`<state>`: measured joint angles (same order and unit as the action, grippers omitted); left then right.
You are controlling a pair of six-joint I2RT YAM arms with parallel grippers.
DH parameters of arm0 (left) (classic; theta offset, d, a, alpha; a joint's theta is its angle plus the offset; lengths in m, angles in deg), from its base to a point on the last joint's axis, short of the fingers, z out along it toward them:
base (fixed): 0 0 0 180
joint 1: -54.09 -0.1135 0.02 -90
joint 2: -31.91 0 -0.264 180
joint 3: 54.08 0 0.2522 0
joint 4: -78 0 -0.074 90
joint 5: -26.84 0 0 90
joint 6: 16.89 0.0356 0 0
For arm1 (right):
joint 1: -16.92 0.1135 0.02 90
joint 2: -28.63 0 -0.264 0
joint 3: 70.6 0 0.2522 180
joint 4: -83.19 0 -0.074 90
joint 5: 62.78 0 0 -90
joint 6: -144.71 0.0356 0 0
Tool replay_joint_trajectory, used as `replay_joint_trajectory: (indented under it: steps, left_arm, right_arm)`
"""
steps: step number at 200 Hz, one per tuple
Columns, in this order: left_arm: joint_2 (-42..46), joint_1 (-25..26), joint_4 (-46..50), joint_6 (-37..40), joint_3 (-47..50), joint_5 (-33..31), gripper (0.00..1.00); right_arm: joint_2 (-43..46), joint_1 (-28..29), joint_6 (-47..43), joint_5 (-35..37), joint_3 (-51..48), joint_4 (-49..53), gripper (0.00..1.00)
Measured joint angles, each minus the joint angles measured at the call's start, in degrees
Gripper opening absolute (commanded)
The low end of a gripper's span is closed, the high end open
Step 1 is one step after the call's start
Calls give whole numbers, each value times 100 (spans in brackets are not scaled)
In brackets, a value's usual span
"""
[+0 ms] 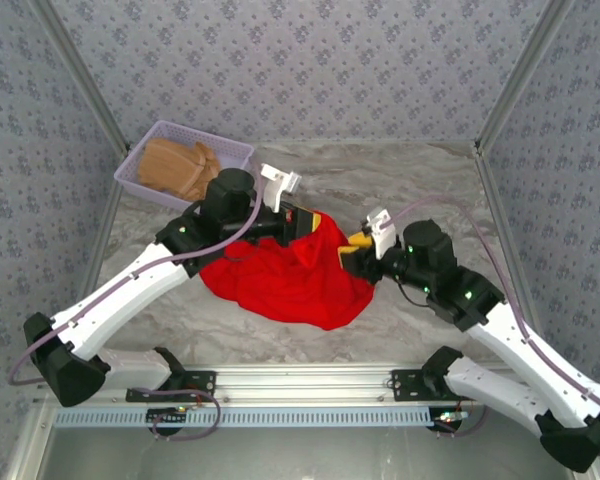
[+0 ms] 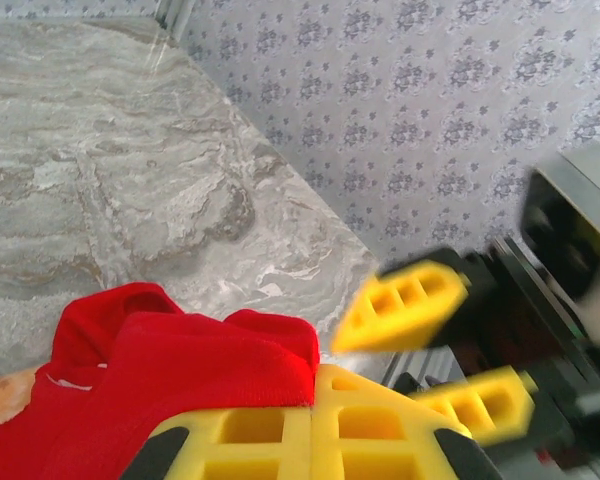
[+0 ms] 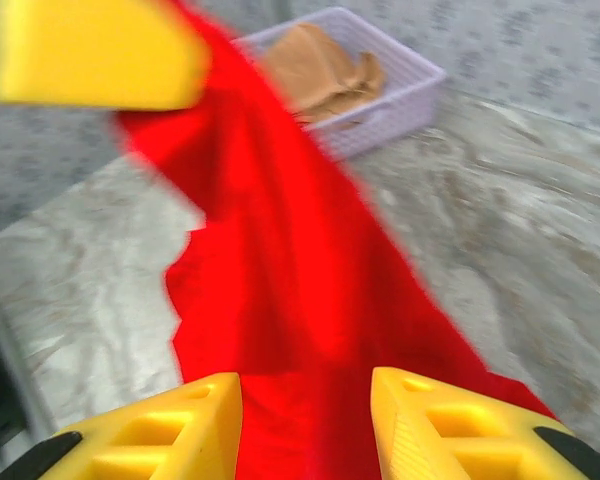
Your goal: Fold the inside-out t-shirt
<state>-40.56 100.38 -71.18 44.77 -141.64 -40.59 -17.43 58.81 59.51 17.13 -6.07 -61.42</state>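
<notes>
Beyond the metal rail [image 1: 300,380] at the near edge, the inside-out t-shirt [image 1: 280,285] lies bunched on the middle of the grey marbled surface [image 1: 430,170]. The left pincer [image 1: 310,222] is clamped tight on its raised far edge, and the right pincer [image 3: 302,388] stands partly open with red cloth just in front of its fingertips. At the far left a lilac basket [image 1: 210,135] holds a tan garment [image 1: 180,168], and flower-patterned walls [image 1: 310,60] close the room.

WALLS: grey-blue floral-patterned wallpaper panels [image 1: 310,60] on three sides | DESK: grey-white marble-pattern flat desk [image 1: 430,170] | FRAME: silver aluminium corner posts [image 1: 80,75], silver aluminium near-edge rail [image 1: 310,381] | LIGHT: even, diffuse
</notes>
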Motion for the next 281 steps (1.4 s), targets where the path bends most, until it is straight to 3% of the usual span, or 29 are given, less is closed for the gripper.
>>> replay_joint_trajectory:
  steps: [28,68,75,92,100,132,177,219,242,281]
  left_arm:
    - [-39,76,140,-94,-63,-101,0]
    - [-42,94,166,-201,-63,-116,0]
    - [-42,101,164,-223,-63,-114,0]
    - [-42,109,162,-245,-63,-96,0]
    - [-42,109,162,-243,-63,-98,0]
    - [-42,15,74,-308,-63,-160,0]
    - [-256,-601,-219,-645,-63,-251,25]
    - [-476,-680,-164,-560,-59,-245,53]
    - [-179,-682,-199,-321,177,-205,61]
    - [592,-691,-413,181,1073,387,62]
  right_arm:
    - [-127,461,-35,-243,-223,-551,44]
    - [-881,487,61,70,-267,-1298,47]
    - [-986,487,79,144,-267,-1408,43]
    - [-1189,452,162,177,-282,-1685,10]
    - [-1246,420,188,138,-297,-1794,0]
    - [-1108,4,426,-695,-568,-2201,0]
    - [-444,-962,1379,-2551,-1322,-3432,0]
    - [-496,-1394,2216,-3246,-1611,-4424,0]
    - [-632,-1620,2625,-3405,-1725,-4876,0]
    - [-748,-1871,3016,-3694,-1735,-5213,0]
